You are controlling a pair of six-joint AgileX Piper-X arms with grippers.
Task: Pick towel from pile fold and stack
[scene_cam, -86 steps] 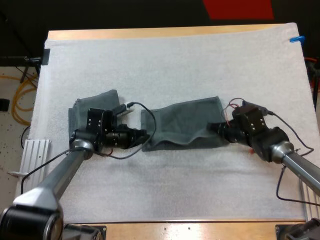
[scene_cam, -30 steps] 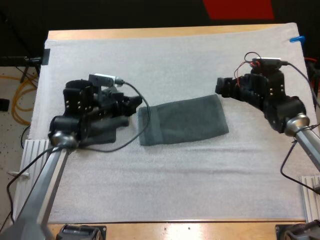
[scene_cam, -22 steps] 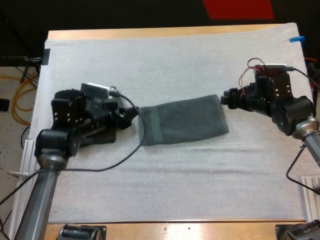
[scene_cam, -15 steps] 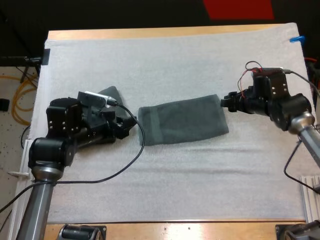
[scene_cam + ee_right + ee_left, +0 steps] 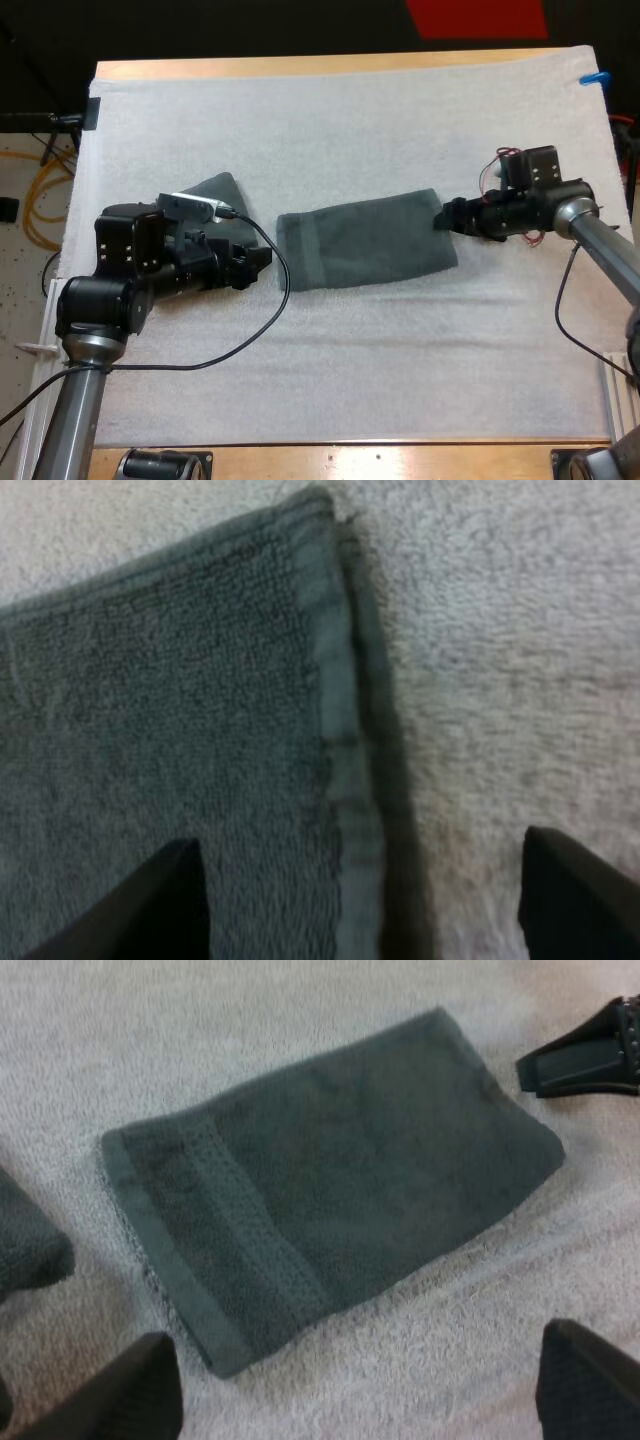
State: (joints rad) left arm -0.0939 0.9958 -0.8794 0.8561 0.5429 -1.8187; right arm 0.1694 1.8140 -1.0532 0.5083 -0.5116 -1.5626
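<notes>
On white mat (image 5: 350, 130), folded towel (image 5: 365, 252) at frame centre; right gripper (image 5: 447, 215) at its right edge, left gripper (image 5: 255, 265) just left of it, both spread wide and empty. Judged risk: pinching top layer only at that edge, undoing fold on lift. Counted: two towels, second towel (image 5: 215, 190) at left centre; two grippers.

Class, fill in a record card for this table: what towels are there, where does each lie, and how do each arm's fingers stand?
Centre: folded towel, flat on the white mat
Left: second towel, partly under the left arm
Left arm: left gripper, fingers open, beside the folded towel, holding nothing
Right arm: right gripper, fingers open, astride the folded towel's hemmed edge
</notes>
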